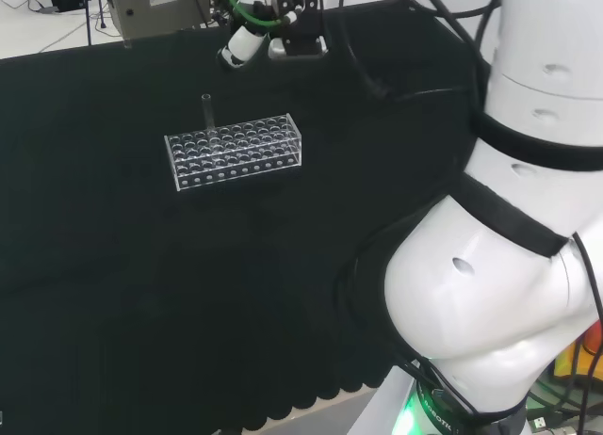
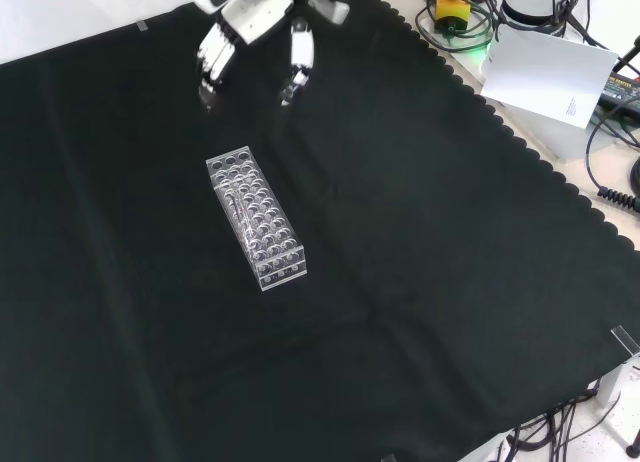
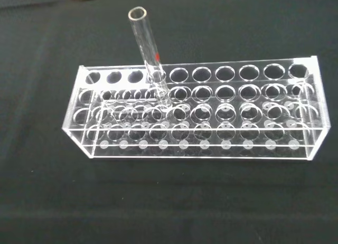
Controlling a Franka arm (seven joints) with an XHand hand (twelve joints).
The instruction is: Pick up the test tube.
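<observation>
Clear plastic, the oblong rack (image 1: 235, 152) sits on black cloth (image 1: 141, 284) in the head view, one glass tube (image 1: 207, 112) upright in it. In the front view we see the hand (image 2: 255, 22) above the rack (image 2: 256, 218), fingers straight, holding nothing. In the wrist view, the round-mouthed tube (image 3: 149, 54) stands in the rack's back row.

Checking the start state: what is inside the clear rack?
One clear test tube stands in the rack, in a far-row hole, sticking up above it. The other holes look empty. Whether the tube holds liquid cannot be told.

Black cloth (image 2: 420, 282) with a scalloped edge covers the bench; cables (image 2: 620, 182) lie beside it
</observation>
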